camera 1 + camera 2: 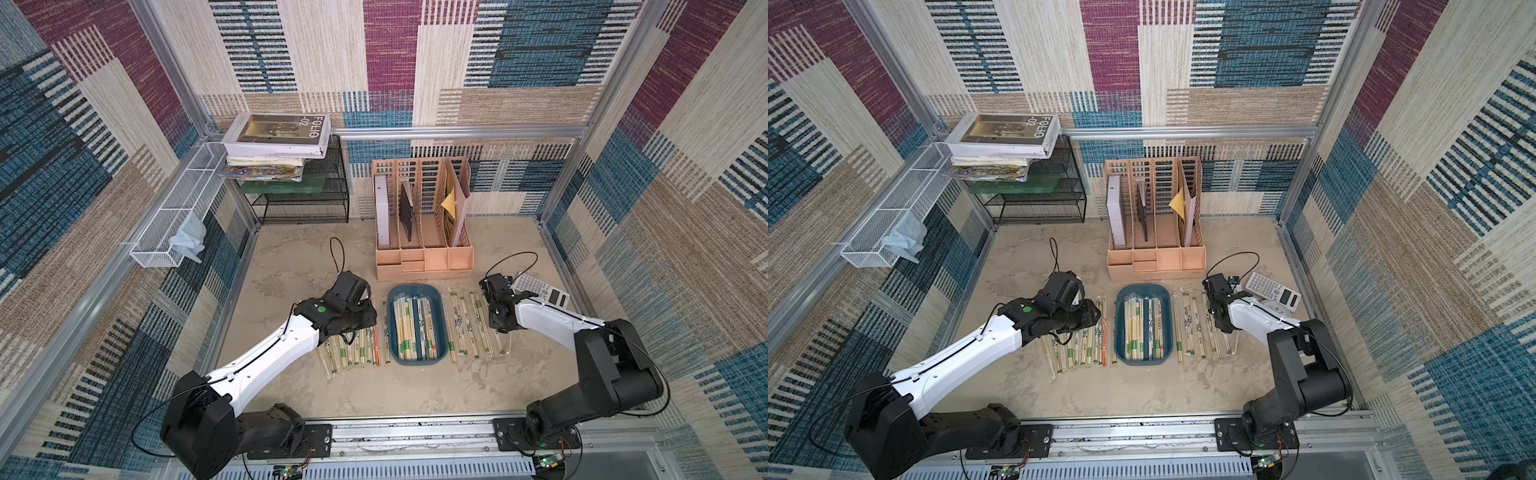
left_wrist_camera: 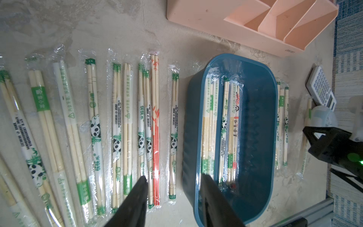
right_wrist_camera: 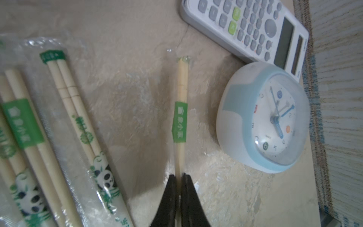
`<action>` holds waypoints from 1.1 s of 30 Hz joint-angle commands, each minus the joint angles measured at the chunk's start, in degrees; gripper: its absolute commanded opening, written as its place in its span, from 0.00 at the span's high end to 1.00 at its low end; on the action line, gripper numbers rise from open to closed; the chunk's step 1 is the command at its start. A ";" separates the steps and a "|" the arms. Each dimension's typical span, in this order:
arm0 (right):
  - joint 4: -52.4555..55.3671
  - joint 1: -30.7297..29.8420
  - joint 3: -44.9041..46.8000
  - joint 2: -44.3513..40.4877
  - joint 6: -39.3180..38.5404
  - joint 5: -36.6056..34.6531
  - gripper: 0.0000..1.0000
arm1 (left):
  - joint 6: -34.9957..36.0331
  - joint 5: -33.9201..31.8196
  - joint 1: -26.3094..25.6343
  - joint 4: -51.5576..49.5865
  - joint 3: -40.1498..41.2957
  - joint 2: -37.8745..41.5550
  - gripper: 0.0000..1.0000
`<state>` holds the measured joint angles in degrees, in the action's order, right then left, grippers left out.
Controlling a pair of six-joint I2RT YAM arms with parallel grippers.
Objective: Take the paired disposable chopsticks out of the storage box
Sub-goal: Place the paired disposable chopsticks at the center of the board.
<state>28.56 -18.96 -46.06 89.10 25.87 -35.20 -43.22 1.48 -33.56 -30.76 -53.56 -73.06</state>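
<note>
The sandy surface carries everything, and the storage box in its middle serves here as the reference.

The left arm reaches long and low from its base toward the box, with its wrist above the pairs on the box's left. The right arm is folded, with the elbow high. Its forearm comes in over the outermost pairs on the box's right.

Behind the box, near its far short end, stands a peach file organizer.

The box lies with its long side running from the robot toward the organizer. Inside it lie several paired disposable chopsticks, all along its length, and a dark strip of its floor shows between them. More pairs lie on the surface in a row on the left of the box and in a row on its right. They are parallel to the box or only a little slanted.

The left gripper has its fingers spread apart and holds nothing. One finger is over the row just beside the box, the other over the box's near end.

The right gripper has its fingers pressed together on a green-banded pair, which points away from the fingers. I cannot tell if this pair touches the surface.

A clock and a calculator lie further to the right of the box.
</note>
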 commanded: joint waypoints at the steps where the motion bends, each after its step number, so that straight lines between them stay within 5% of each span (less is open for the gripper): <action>1: 3.19 -1.61 -1.73 2.45 2.10 -6.40 0.93 | 0.41 0.11 -0.01 1.02 -0.04 0.17 0.53; 3: 4.15 -2.28 -2.40 3.96 2.77 -7.91 0.87 | 0.37 0.02 0.00 1.01 -0.05 0.26 0.53; 6: 5.00 -2.90 -2.76 4.60 3.60 -8.99 0.55 | 0.28 -0.06 -0.01 0.79 -0.05 0.40 0.53; 8: 5.00 -3.35 -2.55 3.77 4.06 -9.00 0.44 | 0.37 -0.19 -0.01 0.82 0.03 0.37 0.53; 14: 6.10 -7.05 -4.09 -3.48 4.98 -1.53 0.43 | 0.60 -0.53 -0.01 0.23 -0.01 0.63 0.53; 21: 0.69 -15.10 -8.24 -11.64 6.90 19.47 0.42 | 1.56 -4.12 0.03 -2.38 -0.61 0.95 0.52; 25: -2.88 -19.47 -10.37 -8.94 8.95 27.11 0.43 | 1.82 -6.08 0.13 -3.45 -1.30 1.12 0.52; 33: -5.59 -26.23 -15.67 1.30 10.52 29.61 0.46 | 2.71 -8.49 2.47 -5.35 -2.00 1.83 0.52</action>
<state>24.91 -44.27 -60.47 88.27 35.22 -8.01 -41.56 -5.23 -31.88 -34.79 -55.29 -71.77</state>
